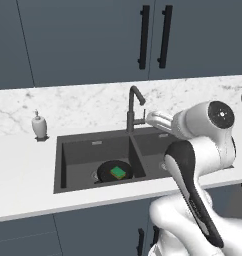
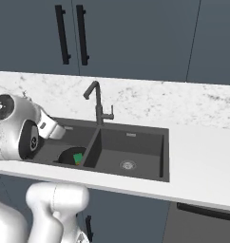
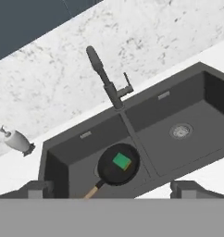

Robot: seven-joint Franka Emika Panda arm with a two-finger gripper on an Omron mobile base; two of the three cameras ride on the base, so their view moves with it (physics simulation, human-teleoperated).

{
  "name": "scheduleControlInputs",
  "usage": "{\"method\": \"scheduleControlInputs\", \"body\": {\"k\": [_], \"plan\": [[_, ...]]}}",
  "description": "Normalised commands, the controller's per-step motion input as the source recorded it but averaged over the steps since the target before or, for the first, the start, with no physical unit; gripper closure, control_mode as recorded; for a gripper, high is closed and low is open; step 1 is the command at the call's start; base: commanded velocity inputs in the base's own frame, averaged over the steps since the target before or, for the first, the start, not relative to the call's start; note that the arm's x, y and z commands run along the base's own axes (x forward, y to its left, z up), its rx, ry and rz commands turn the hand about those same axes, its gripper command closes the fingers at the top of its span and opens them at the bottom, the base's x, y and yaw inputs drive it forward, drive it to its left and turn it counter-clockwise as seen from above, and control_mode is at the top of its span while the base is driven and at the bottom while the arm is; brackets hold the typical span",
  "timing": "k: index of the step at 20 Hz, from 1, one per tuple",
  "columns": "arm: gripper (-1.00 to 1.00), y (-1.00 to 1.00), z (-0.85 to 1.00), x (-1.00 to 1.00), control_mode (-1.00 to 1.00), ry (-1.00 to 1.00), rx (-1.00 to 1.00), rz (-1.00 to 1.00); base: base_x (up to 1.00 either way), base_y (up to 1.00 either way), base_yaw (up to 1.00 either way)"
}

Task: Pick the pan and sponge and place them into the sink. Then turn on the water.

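Our fingers [image 3: 40, 189] lowest in frame, spread, empty. Pan [image 3: 117, 165] with sponge [image 3: 121, 161] in sink [image 3: 188, 104], centre. Faucet [image 3: 107, 81] lever above, upper centre: our next reach.

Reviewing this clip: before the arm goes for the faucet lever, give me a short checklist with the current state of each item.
1. Pan in the sink: ok, it lies in the left basin, wooden handle toward the front wall.
2. Sponge in the sink: ok, it rests inside the pan.
3. Gripper free: ok, the fingertips stand wide apart with nothing between them.
4. Water off: ok, no stream shows from the faucet.
5. Lever reachable: cannot tell; it sticks out beside the faucet stem with nothing seen around it, but the gripper is well back from it.
6. Soap dispenser out of the way: ok, far left on the counter.
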Motion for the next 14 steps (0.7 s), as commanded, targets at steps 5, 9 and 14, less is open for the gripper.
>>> {"method": "scheduleControlInputs", "body": {"k": [5, 9, 14], "plan": [[-1.0, -0.56, -0.55, 0.0, -1.0, -0.04, 0.23, -0.34, 0.0, 0.0, 0.0], [-1.0, -0.67, -0.41, 0.13, -1.0, 0.04, 0.35, -0.33, 0.0, 0.0, 0.0], [-1.0, -0.77, -0.29, 0.05, -1.0, 0.01, 0.41, -0.18, 0.0, 0.0, 0.0]]}}
